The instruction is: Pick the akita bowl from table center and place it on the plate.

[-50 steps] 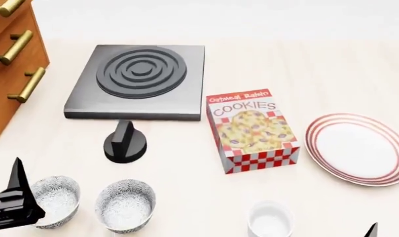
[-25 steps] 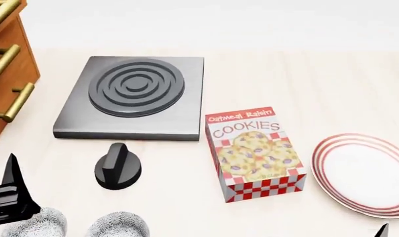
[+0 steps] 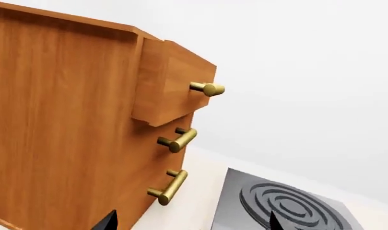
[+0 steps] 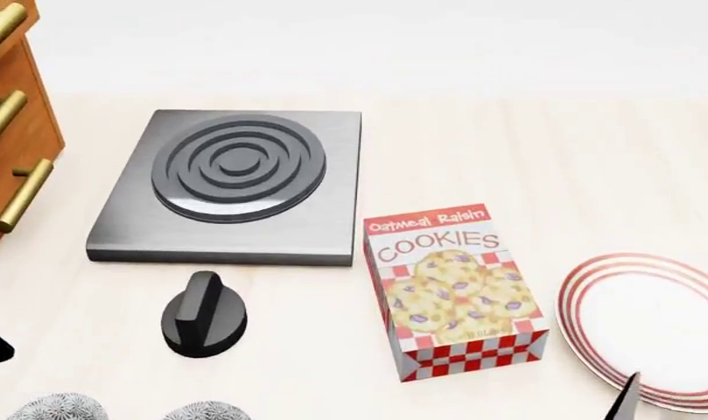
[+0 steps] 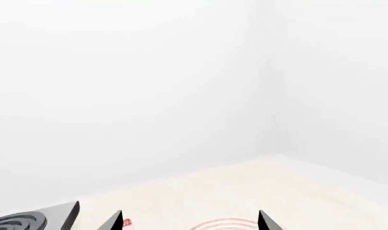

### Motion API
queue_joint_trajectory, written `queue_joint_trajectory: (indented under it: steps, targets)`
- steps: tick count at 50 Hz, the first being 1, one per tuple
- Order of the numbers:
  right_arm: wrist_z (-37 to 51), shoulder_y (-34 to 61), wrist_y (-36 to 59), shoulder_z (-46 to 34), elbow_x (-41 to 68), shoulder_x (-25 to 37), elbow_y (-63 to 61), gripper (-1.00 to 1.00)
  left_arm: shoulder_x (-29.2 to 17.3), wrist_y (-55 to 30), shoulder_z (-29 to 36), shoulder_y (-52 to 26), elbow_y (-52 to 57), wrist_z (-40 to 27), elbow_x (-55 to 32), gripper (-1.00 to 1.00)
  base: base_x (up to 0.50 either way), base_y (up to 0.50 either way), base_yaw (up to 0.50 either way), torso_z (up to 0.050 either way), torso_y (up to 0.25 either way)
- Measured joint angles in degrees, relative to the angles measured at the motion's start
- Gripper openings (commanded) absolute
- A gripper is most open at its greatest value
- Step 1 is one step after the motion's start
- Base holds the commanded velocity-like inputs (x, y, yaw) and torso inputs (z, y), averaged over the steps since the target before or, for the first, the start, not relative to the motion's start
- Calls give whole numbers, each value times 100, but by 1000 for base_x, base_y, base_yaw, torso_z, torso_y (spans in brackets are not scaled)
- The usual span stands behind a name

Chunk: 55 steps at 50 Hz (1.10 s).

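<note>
Both akita bowls (image 4: 202, 411) are peeking in just in front of the knob (image 4: 202, 315), well apart from the plate (image 4: 651, 328). Both grippers' fingers (image 3: 107, 221) (image 5: 113, 221) are standing spread, gripping nothing.

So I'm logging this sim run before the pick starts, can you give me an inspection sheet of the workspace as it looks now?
Surface: pale table, flat, no spills seen.
Job's things: two patterned bowl rims at the head view's bottom edge, the akita bowl and its twin, mostly cut off; the plate at far right, nothing in it.
Clutter: hotplate; black knob in front of it; cookie box lying flat between hotplate and plate.
Grippers: left gripper and right gripper show only black fingers' tips spread apart, nothing between them.
Cables: nothing seen.
Surroundings: wooden drawer unit with brass handles at the left; plain white walls.
</note>
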Motion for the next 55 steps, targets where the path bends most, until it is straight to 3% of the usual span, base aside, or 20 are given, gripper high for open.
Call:
queue_joint_trajectory:
  steps: [16, 29, 42, 55]
  targets:
    - [15, 1868, 3180, -820, 1996, 778, -616, 100, -70, -181, -748, 29, 204, -476, -372, 100, 0, 0, 0, 0, 0]
    - [490, 3405, 5385, -1150, 3986, 658, -170, 100, -45, -185, -880, 94, 325, -603, -503, 100, 0, 0, 0, 0, 0]
    - [1134, 4184, 6499, -1169, 5398, 348, 555, 100, -42, -134, -931, 115, 292, -628, -597, 100, 0, 0, 0, 0, 0]
    - [1197, 4387, 6866, -1421, 5755, 299, 1067, 100, -57, -74, -1013, 149, 251, -656, -684, 100, 0, 0, 0, 0, 0]
